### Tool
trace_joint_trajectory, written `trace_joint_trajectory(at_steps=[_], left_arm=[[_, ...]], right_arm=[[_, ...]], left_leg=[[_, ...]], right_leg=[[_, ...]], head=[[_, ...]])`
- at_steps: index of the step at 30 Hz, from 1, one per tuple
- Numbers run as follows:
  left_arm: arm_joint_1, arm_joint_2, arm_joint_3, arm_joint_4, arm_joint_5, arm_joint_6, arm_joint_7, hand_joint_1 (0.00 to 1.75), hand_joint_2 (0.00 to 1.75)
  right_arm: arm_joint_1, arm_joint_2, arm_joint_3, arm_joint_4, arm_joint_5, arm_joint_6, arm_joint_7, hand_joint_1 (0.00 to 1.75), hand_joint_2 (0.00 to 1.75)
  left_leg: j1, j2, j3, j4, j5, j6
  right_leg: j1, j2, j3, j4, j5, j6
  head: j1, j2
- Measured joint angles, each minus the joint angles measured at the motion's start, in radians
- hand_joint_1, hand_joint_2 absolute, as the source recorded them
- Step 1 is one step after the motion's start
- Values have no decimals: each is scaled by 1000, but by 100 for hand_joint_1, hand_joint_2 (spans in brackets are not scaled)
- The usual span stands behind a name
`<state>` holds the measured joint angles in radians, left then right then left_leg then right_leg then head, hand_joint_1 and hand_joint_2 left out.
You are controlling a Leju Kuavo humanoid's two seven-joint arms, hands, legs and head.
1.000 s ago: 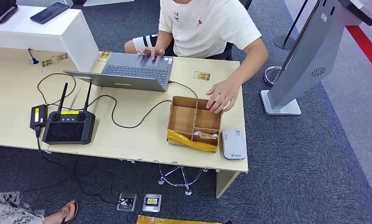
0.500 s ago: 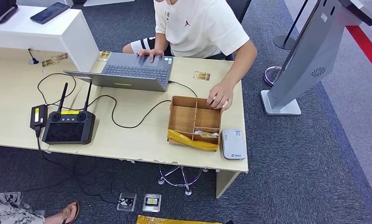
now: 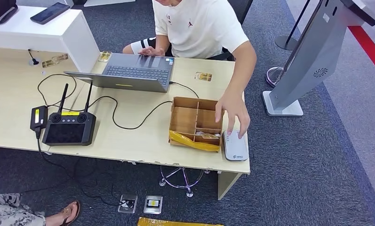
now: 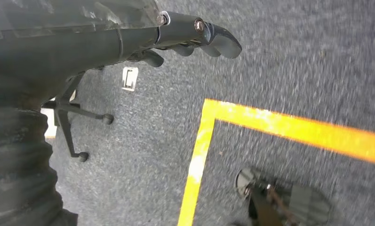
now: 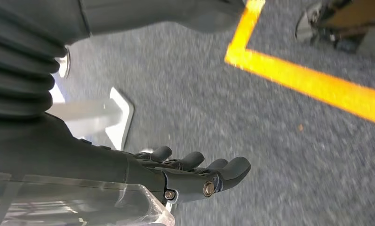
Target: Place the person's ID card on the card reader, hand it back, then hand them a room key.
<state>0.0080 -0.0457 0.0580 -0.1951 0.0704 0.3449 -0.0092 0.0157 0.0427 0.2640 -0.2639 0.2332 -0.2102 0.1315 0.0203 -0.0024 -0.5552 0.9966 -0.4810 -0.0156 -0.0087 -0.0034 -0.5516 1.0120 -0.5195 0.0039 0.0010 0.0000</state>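
Both arms hang down beside the body, over grey carpet floor marked with yellow tape lines. The left hand points at the floor, its dark fingers lightly curled together and holding nothing. The right hand does likewise, fingers gently bent side by side with nothing in them.

Up top, the long pale wooden counter runs across the head view. Landmark: the brown compartmented wooden tray near the counter's right end. Behind the tray sits a person in a white T-shirt, one hand on the grey open laptop that stands to the tray's left and farther back. Their other hand reaches along the tray's right wall, fingertips touching the white rounded card reader, which lies just right of the tray's front corner. I cannot tell whether an ID card is under that hand. Small pale cards lie in the tray's front right compartment, behind a yellow band on its front wall. Well left of the tray rests a black remote controller with two antennas, cables trailing between. Right of the tray, off the counter, a grey slanted kiosk stand rises from the carpet.
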Motion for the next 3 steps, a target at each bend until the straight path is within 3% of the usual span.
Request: trace_joint_trajectory(at_steps=[3], left_arm=[[22,6,0,-23,-12,-58,0,0,0]], right_arm=[[20,-6,-23,-10,-40,36,-22,0,175]], left_leg=[[0,0,0,0,0,0]], right_leg=[[0,0,0,0,0,0]], head=[[0,0]])
